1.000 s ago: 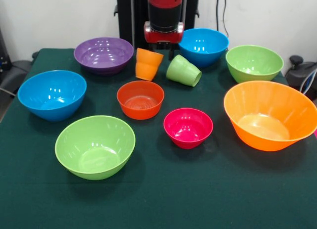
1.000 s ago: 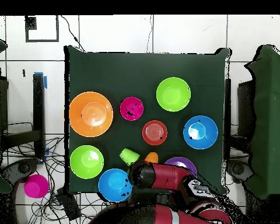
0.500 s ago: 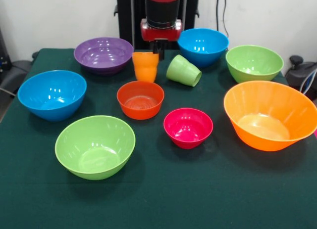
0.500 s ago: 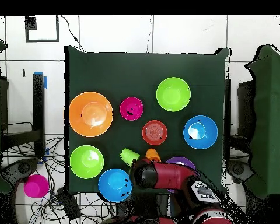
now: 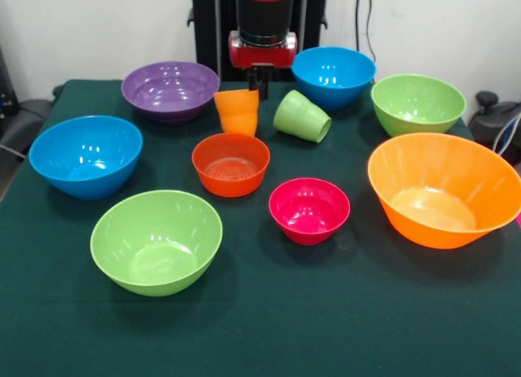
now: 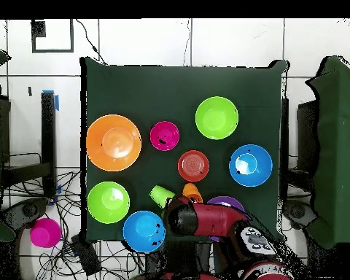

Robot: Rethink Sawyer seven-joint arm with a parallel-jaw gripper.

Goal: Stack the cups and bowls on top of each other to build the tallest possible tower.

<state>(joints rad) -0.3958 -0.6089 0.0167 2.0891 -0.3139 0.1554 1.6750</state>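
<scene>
Now our end effector [image 5: 260,82] grips the orange cup [image 5: 237,111], lifted upright beside the red-orange bowl [image 5: 231,163]; stacking begins.

Dark green table cloth [image 5: 269,328], red-and-black arm [image 5: 264,23], purple bowl [image 5: 169,89], two blue bowls [image 5: 85,155], two light green bowls [image 5: 156,240], big orange bowl [image 5: 444,190], red-orange bowl [image 5: 230,164], magenta bowl [image 5: 309,210], orange cup [image 5: 237,111], green cup [image 5: 301,116].

Front camera angled down at the table [image 5: 260,328], overhead straight down; same bowl-covered table in both.
</scene>
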